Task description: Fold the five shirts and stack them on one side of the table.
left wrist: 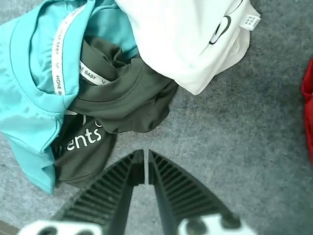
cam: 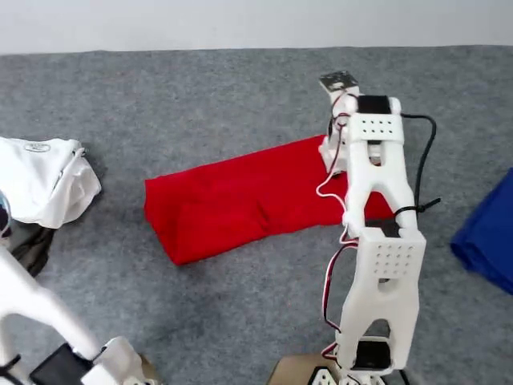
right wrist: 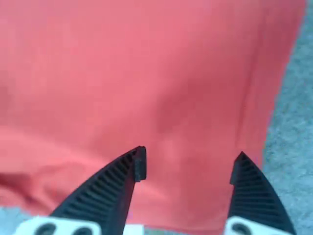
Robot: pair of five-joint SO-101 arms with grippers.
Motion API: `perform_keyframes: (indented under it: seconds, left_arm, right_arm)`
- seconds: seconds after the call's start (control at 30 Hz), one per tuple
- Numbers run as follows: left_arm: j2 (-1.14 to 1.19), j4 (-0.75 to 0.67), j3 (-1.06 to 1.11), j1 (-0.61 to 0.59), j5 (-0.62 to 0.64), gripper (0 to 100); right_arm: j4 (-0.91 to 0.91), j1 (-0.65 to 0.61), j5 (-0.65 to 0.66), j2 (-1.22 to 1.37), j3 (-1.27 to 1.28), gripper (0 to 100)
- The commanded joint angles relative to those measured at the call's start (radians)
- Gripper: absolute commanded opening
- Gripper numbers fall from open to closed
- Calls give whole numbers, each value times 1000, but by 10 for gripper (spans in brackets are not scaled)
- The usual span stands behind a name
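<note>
A red shirt lies folded into a long band across the middle of the grey table. My right gripper hangs open just above the red shirt, near its right end; in the high view the right arm stretches over that end. At the left edge sits a white shirt on a pile. My left gripper is shut and empty, above bare table beside the pile: a teal shirt, a dark olive shirt and the white shirt.
A blue shirt lies at the right edge of the table. The left arm's white links cross the lower left corner. Grey table surface stretches open behind the red shirt and in front of it.
</note>
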Motion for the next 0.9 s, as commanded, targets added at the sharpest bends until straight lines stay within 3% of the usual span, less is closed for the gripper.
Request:
perform_keyframes:
  seconds: [0.0,0.27,0.57,0.67,0.77,0.87]
  left_arm:
    - [-44,21,-4,6,-26,33]
    - [-43,21,-4,6,-26,33]
    - [-48,21,-4,6,-25,33]
    - [-51,21,-4,6,-25,33]
    - [-51,21,-4,5,-25,33]
    - [-52,21,-4,3,-25,33]
  right_arm:
    - [-48,48,-8,1,-46,287]
    - [-134,84,-6,70,-46,288]
    - [-143,31,-8,148,-48,275]
    - [-122,16,-6,130,-48,173]
    - [-120,15,-5,107,-48,10]
    - [-97,19,-2,82,-46,20]
